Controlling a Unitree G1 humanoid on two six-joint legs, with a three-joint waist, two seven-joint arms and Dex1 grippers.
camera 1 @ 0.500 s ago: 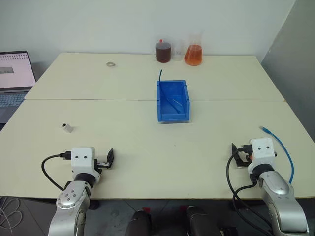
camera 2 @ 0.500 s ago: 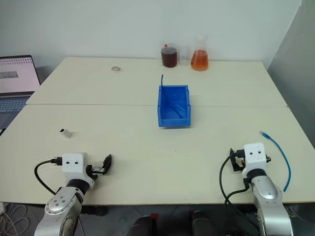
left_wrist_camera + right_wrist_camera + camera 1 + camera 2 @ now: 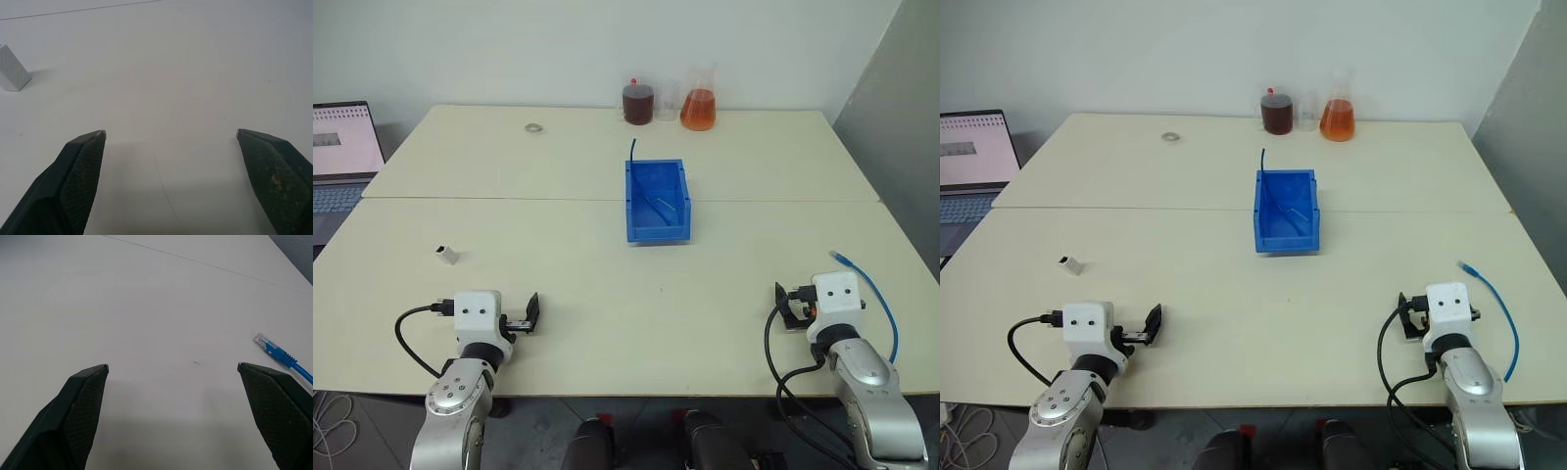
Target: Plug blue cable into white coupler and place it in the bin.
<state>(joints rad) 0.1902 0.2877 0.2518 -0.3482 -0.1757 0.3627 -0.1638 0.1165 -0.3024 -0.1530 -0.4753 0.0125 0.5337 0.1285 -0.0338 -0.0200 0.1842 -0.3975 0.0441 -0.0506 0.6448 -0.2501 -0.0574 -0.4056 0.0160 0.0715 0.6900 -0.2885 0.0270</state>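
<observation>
A big cream table (image 3: 607,294) is seen from above. The left gripper (image 3: 530,317) is held low over the near left part of the table, and its two black fingers (image 3: 78,171) are spread wide apart — nothing is held between them. The right gripper (image 3: 783,307) is held low over the near right part, and its fingers (image 3: 80,406) are spread wide too, with nothing between them.

The white coupler (image 3: 447,256) is lying on the table, ahead of the left gripper and a little to its left, well apart from it. The blue cable (image 3: 876,299) is lying on the table just beside the right gripper, on its right side. Its small clear plug (image 3: 260,340) is resting flat on the table, and the cord is curved back toward the table's near edge.

The bin (image 3: 657,201) is set in the middle of the table, far from both grippers. At the far edge, a dark jar (image 3: 637,102) and a flask of orange liquid (image 3: 698,105) are standing side by side. A laptop (image 3: 340,157) is seen at the far left.
</observation>
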